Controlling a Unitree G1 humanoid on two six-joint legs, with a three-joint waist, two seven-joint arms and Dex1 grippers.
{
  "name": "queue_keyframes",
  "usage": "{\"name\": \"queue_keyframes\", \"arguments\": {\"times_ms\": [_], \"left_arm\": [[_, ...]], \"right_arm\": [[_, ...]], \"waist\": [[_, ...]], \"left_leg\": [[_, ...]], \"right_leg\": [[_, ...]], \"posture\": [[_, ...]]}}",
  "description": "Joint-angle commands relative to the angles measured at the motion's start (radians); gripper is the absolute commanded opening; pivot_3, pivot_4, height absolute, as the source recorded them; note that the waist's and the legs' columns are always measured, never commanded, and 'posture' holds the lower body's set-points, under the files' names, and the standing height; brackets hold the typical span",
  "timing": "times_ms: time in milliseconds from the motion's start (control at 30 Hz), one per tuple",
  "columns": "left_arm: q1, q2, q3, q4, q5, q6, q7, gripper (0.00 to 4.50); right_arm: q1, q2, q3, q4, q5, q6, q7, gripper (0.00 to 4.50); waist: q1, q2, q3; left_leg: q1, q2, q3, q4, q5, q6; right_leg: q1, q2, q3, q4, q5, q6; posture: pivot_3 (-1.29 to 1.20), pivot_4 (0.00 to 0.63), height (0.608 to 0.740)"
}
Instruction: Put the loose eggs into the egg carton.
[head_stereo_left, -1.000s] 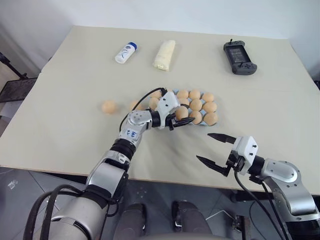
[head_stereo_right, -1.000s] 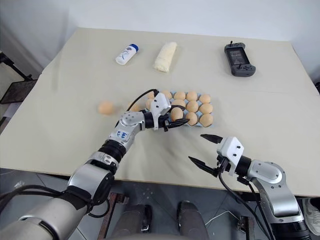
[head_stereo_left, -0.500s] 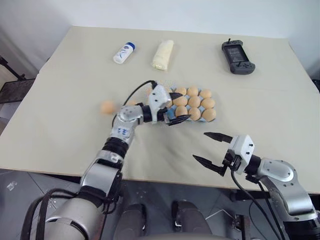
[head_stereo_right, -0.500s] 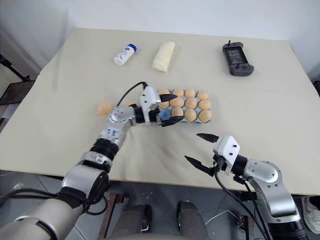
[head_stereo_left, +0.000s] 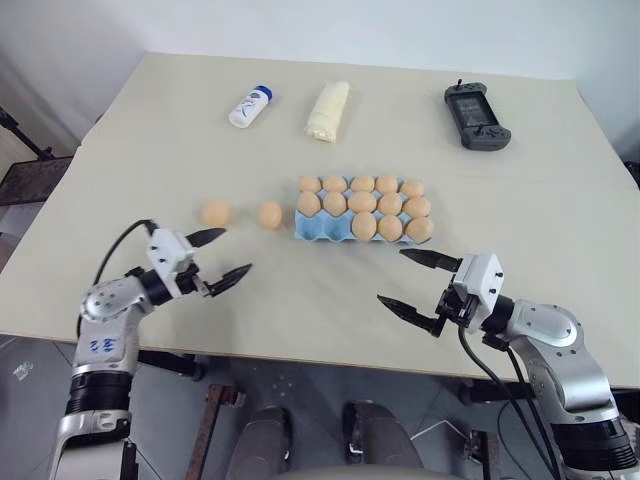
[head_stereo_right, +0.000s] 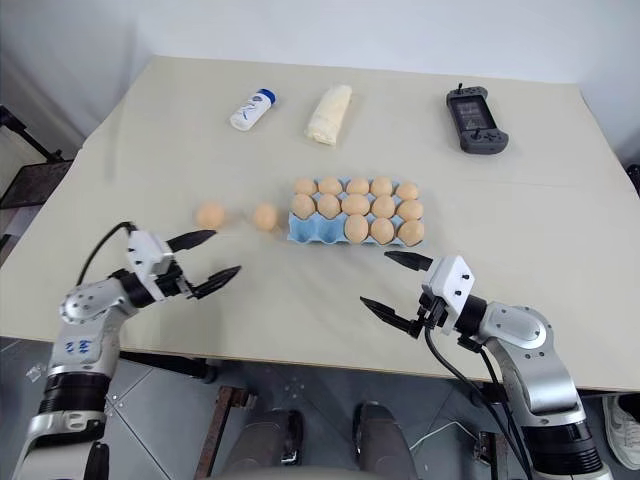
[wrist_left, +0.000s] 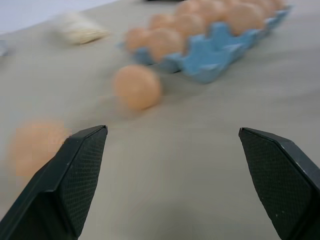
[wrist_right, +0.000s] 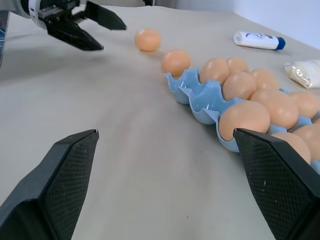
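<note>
Jaws on my left gripper (head_stereo_left: 221, 255) and right gripper (head_stereo_left: 413, 281) both stand wide, empty, touching nothing. Beyond them, two loose eggs (head_stereo_left: 243, 214) lie just left of the egg carton (head_stereo_left: 323, 229), which sits mid-table, nearly full.

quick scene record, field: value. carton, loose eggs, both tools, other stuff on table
egg carton: light blue, mid-table, two near-left cups empty
loose eggs: two, on the table left of the carton; nearer one, farther one
left tool: open, empty, near the table's front-left edge
right tool: open, empty, in front of the carton
other items: white bottle, wrapped roll, game controller along the far side
</note>
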Motion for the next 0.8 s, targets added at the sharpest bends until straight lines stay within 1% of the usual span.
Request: {"name": "queue_keyframes", "arguments": {"times_ms": [33,133,267,400,500,667,800], "left_arm": [[0.018,0.01,0.026,-0.077,-0.05,0.049,0.021,4.48],[0.006,-0.008,-0.003,-0.101,-0.041,0.068,0.036,4.48],[-0.076,-0.04,-0.059,-0.076,-0.01,0.083,0.068,4.48],[-0.207,-0.081,-0.107,0.033,0.048,0.068,0.131,4.48],[-0.284,-0.115,-0.123,0.104,0.059,0.059,0.152,4.48],[-0.431,-0.183,-0.168,0.296,0.126,0.051,0.239,4.48],[-0.514,-0.227,-0.172,0.431,0.154,0.033,0.298,4.48]], "right_arm": [[-0.009,0.007,-0.018,-0.007,0.017,-0.017,-0.002,4.5],[-0.016,0.008,-0.018,-0.002,0.015,-0.017,-0.004,4.5],[-0.029,0.005,-0.018,0.001,0.012,-0.012,-0.008,4.5],[-0.029,0.001,-0.022,-0.001,0.008,-0.01,-0.012,4.5],[-0.024,0.001,-0.025,-0.007,0.007,-0.009,-0.016,4.5],[-0.013,0.008,-0.024,-0.017,0.004,-0.01,-0.031,4.5],[-0.009,0.012,-0.022,-0.025,0.001,-0.012,-0.044,4.5]], "waist": [[0.005,0.0,0.0],[0.006,0.0,0.0],[0.007,0.0,0.0],[0.007,0.0,0.0],[0.006,0.0,0.0],[0.009,0.0,0.0],[0.008,-0.001,0.0]], "left_leg": [[0.0,0.0,0.0,0.0,0.0,0.0],[0.0,0.0,0.0,-0.001,0.0,0.0],[0.0,0.0,0.0,-0.001,0.0,0.0],[0.0,0.0,0.0,-0.001,0.0,0.0],[0.0,-0.001,0.001,-0.001,0.0,0.0],[-0.001,0.0,0.001,0.0,0.0,0.0],[-0.001,-0.001,0.001,0.001,0.0,0.0]], "right_leg": [[0.0,0.0,0.0,0.0,0.0,0.0],[-0.001,0.0,0.0,-0.001,0.0,0.0],[-0.001,0.0,0.0,-0.001,0.0,0.0],[0.0,0.0,-0.001,0.0,0.0,0.0],[-0.001,0.001,-0.001,0.0,0.0,0.0],[-0.002,0.001,-0.001,0.001,0.0,0.001],[-0.001,0.001,-0.001,0.001,0.001,0.001]], "posture": [[0.0,0.15,0.74],[0.0,0.15,0.74],[0.0,0.15,0.74],[0.0,0.15,0.74],[0.0,0.15,0.74],[0.0,0.15,0.74],[0.0,0.15,0.74]]}}
